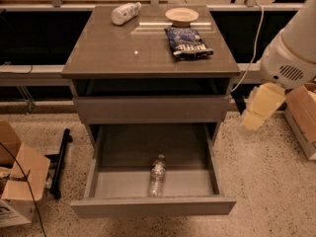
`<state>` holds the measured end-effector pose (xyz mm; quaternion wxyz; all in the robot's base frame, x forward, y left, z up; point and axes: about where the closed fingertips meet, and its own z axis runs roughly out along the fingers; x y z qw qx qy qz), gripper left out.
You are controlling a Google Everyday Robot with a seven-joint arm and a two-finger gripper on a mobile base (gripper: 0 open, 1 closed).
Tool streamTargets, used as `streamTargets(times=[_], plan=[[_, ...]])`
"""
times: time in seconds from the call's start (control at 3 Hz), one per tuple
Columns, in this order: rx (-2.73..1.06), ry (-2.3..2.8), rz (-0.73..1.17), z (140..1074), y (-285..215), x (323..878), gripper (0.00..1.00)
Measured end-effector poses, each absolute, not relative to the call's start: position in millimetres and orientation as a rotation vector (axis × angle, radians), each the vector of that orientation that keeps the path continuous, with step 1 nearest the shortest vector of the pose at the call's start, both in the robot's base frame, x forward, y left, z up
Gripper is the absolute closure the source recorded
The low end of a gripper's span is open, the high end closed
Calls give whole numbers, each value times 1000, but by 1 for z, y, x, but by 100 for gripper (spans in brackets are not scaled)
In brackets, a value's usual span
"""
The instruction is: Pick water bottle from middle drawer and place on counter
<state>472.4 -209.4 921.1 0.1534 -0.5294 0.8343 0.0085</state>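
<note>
The water bottle [157,176] is small and clear and lies on its side on the grey floor of the pulled-out middle drawer [118,182], near its front wall. The counter [123,53] is the glossy grey-brown cabinet top above it. My gripper [260,108], with pale yellow fingers on a white arm, hangs in the air to the right of the cabinet, about level with the closed drawer front. It is well apart from the bottle and holds nothing that I can see.
On the counter lie a fat white bottle [124,12], a shallow bowl [181,16] and a dark snack bag [187,42]. Cardboard boxes stand on the floor at left [19,181] and right [302,117]. A black bar [60,162] lies left of the drawer.
</note>
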Motion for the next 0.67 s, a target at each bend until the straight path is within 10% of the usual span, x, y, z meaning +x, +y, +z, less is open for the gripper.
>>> streamTargets(times=[0.67], plan=[[-1445,2467,17,912,-205,476,0]])
